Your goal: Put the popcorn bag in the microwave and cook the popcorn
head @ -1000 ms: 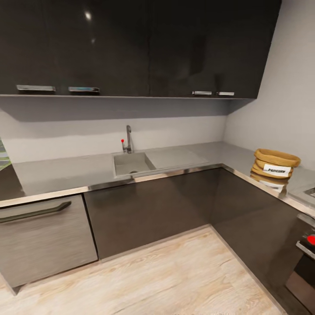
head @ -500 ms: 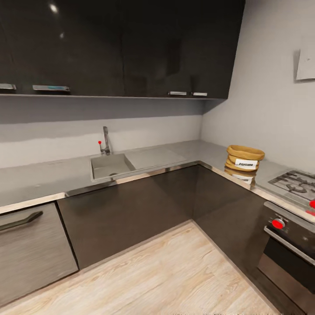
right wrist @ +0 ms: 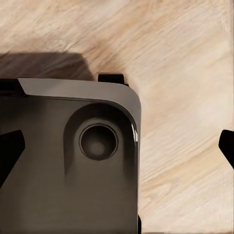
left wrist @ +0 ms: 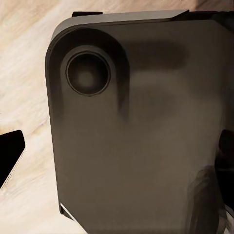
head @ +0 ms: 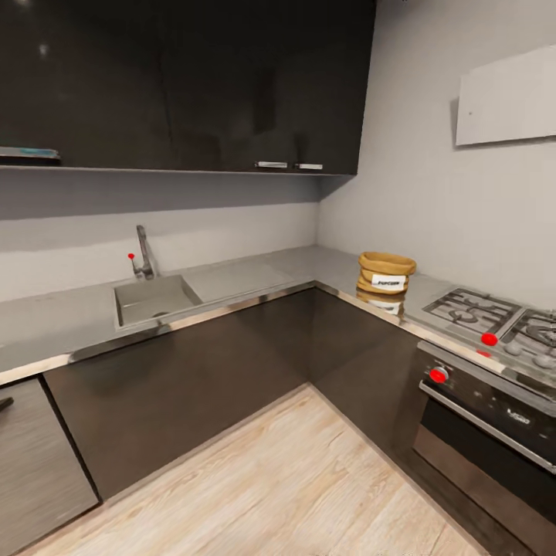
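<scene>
The popcorn bag [head: 386, 273], a tan sack with a rolled rim and a white label, stands upright on the grey countertop [head: 255, 272], on its right-hand run just past the corner and left of the gas hob. The popcorn and the microwave are out of view. In the left wrist view my left gripper [left wrist: 117, 156] is open, one dark fingertip [left wrist: 9, 158] at the frame's edge, over my own base and the wooden floor. My right gripper [right wrist: 117, 148] is open too, holding nothing, one fingertip [right wrist: 9, 151] wide of the other, above the same floor.
A sink [head: 153, 300] with a tap [head: 143, 253] is set in the counter's left run. The gas hob [head: 494, 320] and a black oven [head: 486, 432] with red knobs fill the right. Dark wall cabinets [head: 185, 85] hang above. A pale box [head: 506, 96] is on the right wall. Wooden floor [head: 293, 479] lies in front.
The head camera has turned to the right, so the whole picture slid left. The hob, oven and pale wall box came into view, and the bag now sits nearer the picture's middle.
</scene>
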### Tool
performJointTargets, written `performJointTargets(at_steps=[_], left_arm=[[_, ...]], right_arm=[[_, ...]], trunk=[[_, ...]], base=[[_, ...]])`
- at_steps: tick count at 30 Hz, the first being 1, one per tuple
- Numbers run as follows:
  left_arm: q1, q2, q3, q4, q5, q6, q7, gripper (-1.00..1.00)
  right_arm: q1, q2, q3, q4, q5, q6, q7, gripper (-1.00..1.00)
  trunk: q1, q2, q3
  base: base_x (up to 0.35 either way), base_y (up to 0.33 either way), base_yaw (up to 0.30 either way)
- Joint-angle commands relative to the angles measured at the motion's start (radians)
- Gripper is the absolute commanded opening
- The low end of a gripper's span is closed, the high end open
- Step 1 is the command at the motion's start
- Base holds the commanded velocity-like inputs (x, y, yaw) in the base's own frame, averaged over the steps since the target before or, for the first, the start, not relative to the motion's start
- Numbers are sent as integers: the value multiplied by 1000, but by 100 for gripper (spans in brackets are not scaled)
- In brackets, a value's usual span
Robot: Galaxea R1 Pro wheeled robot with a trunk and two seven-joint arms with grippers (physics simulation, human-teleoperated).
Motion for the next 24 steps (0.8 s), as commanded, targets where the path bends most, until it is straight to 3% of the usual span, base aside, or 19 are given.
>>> performJointTargets(at_steps=[1, 24], left_arm=[[0, 0, 0, 0, 0, -1, 0, 100], [0, 0, 0, 0, 1, -1, 0, 100]], right_arm=[[-1, 0, 0, 1, 0, -4, 0, 100], [-1, 0, 0, 1, 0, -4, 0, 100]], trunk=[[0, -1, -1], [0, -1, -1]], base=[[0, 0, -298], [0, 0, -298]])
